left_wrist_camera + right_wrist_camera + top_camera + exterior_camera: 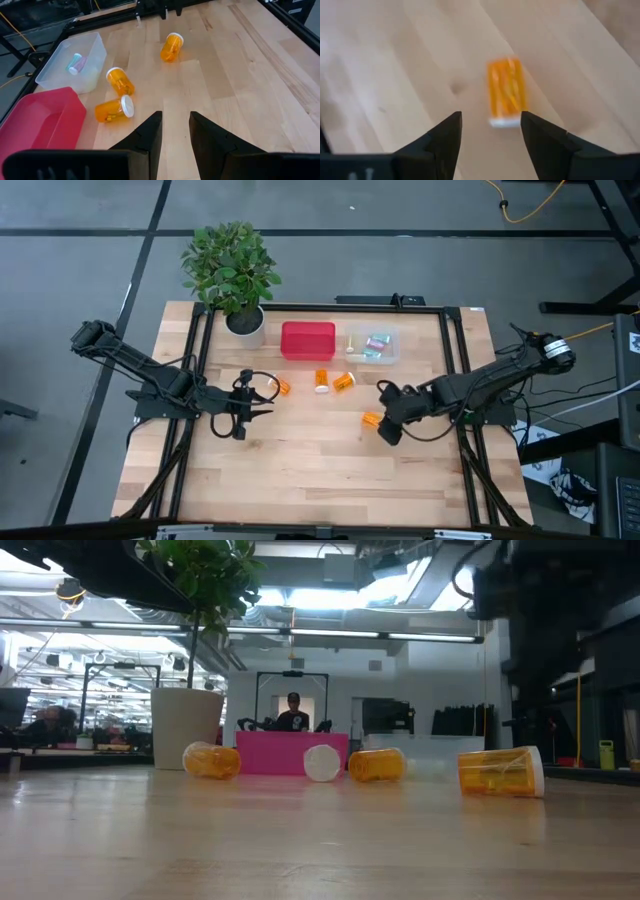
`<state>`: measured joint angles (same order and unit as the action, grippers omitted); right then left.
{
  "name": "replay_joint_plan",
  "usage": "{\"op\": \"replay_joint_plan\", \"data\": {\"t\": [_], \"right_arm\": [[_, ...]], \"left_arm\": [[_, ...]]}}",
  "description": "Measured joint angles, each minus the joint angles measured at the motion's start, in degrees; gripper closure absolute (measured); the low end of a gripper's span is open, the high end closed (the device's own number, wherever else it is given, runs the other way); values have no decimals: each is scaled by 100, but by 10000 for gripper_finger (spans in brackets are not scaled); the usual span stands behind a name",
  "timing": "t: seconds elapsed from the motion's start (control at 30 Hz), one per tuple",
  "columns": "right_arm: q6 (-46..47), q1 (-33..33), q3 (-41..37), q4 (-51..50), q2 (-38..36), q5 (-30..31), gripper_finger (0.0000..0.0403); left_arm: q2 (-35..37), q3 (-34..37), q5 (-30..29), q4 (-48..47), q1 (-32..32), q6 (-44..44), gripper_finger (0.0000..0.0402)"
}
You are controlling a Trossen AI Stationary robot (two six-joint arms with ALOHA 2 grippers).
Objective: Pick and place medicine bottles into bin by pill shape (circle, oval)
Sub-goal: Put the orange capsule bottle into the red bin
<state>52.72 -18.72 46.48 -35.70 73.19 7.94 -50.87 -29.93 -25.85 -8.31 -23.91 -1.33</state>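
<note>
Sorted: few pastel bottles (376,345) in clear bin (352,356) | red bin (308,341) seemingly empty | left: four orange bottles (343,382) on table (320,470) | right gripper (490,131) above rightmost one, jaws apart | left gripper (175,125) waiting at left, jaws only slightly apart

A translucent orange medicine bottle with a white cap (506,93) lies on its side on the pale wooden worktop (395,65), just beyond the right gripper (491,131), whose two dark fingers (445,137) stand apart.

From where I stand, no writing, label, brand, number or sign can be read anywhere. The orange bottles (115,109) lying near the pink bin (308,341) show no legible labels, and the bin's sides are plain.
</note>
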Motion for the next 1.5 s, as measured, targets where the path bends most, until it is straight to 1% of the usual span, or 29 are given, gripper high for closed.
{"op": "replay_joint_plan", "data": {"t": [0.27,0.4,0.53,0.67,0.8,0.97,1.37,1.5], "right_arm": [[-802,2,-2,1011,6,69,196],[-806,2,-2,1258,126,387,196],[-832,2,-2,1489,370,405,196],[-652,9,-2,1274,564,402,196],[-498,81,-2,933,597,446,196],[-546,203,-2,855,641,554,196],[-1393,205,-2,798,1409,404,196],[-1421,205,-2,783,1592,393,196]], "left_arm": [[0,0,-1,1,0,1,310],[0,0,-1,1,0,1,310],[0,0,-1,1,1,1,310],[0,0,-4,0,-1,1,310],[0,0,-4,1,-1,1,310],[0,-2,-4,1,-1,1,310],[0,0,-6,1,1,1,310],[0,0,-6,1,0,1,310]]}}
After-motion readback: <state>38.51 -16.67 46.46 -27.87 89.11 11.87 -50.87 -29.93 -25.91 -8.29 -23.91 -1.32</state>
